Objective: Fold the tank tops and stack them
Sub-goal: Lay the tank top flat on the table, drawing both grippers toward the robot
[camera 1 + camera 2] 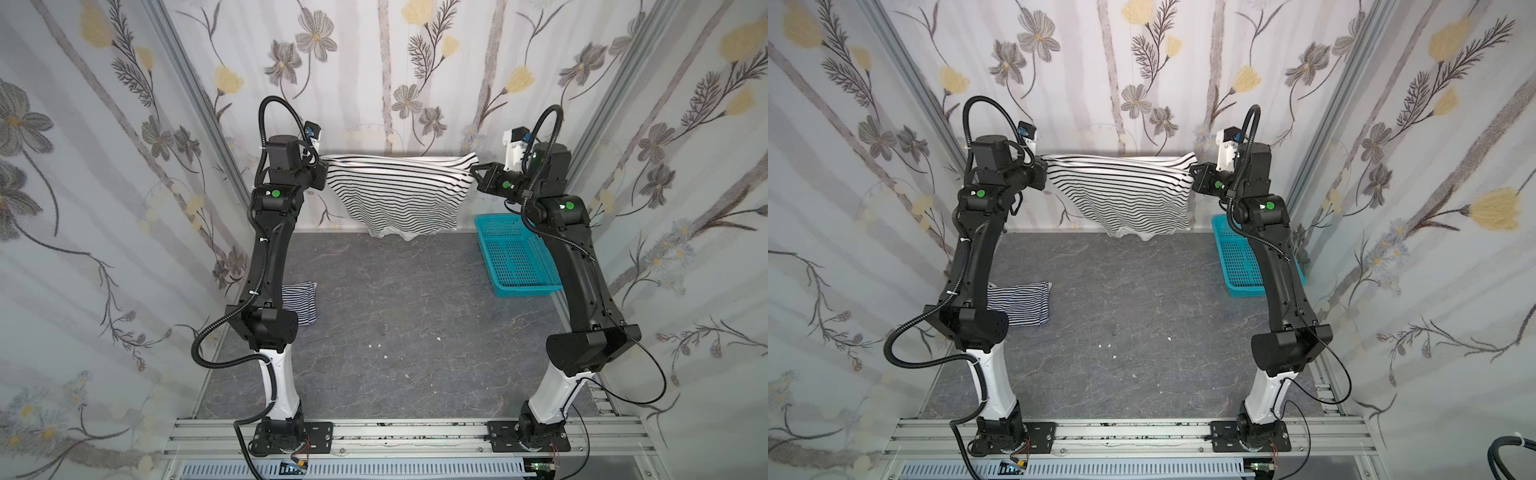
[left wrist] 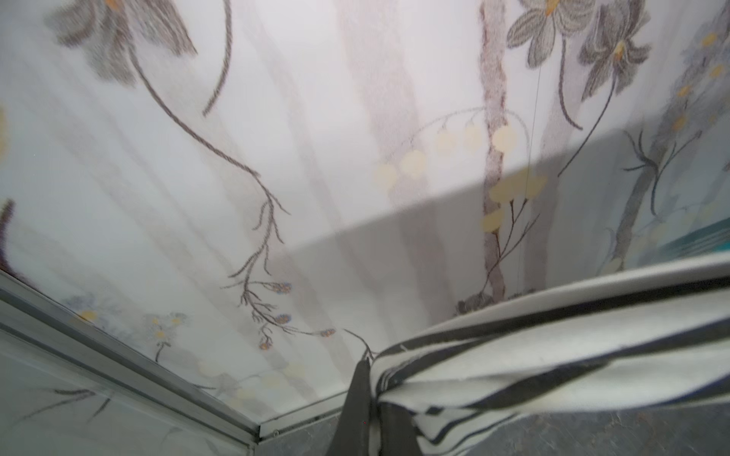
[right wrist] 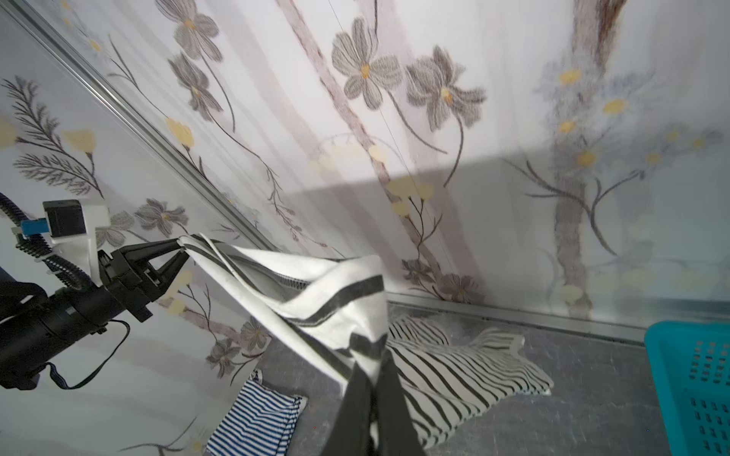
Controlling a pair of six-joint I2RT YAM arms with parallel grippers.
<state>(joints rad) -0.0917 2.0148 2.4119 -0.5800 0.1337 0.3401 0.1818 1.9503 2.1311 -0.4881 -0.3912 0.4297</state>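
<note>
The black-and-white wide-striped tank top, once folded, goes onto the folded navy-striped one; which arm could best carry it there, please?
Probably left: the folded navy-and-white thin-striped top lies beside the left arm, far from the right arm.

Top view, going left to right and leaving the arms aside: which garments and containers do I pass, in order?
navy-striped tank top, lying folded beside the left arm → black-and-white tank top, hanging spread out at the far end → teal basket
</note>
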